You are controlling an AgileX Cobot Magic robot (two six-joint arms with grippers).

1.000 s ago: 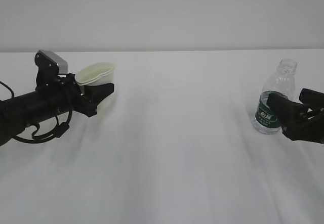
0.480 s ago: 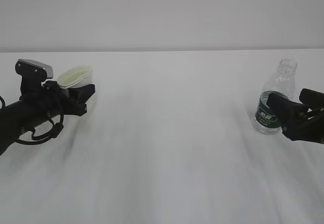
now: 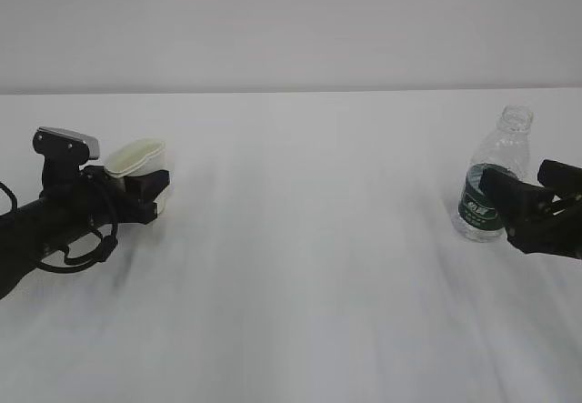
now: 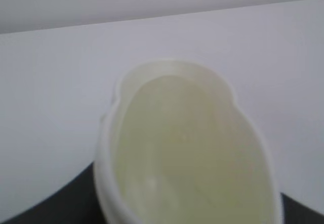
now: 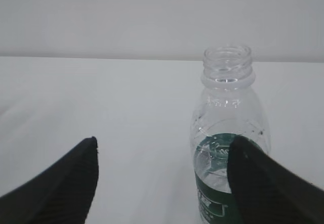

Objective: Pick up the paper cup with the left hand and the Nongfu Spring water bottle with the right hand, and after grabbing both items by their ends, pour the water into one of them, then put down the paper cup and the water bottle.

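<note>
Lowered leftward, the left hand (image 3: 150, 189) clamps the paper cup (image 3: 136, 157); right hand (image 3: 536, 212) gapes wide.

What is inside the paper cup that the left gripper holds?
The paper cup shows only its pale cream inner wall. The picture is blurred, so clear water cannot be told. The bottom is hidden at the picture's lower edge.

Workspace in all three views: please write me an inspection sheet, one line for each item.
Surface: white table, bare part smooth.
Job's things: paper cup squeezed oval; water bottle upright, capless.
Clutter: nothing seen.
Grippers: left hand shut on the cup; right hand open beside the bottle, contact unclear.
Cables: loose black loop under the left arm.
Surroundings: plain pale wall.
</note>
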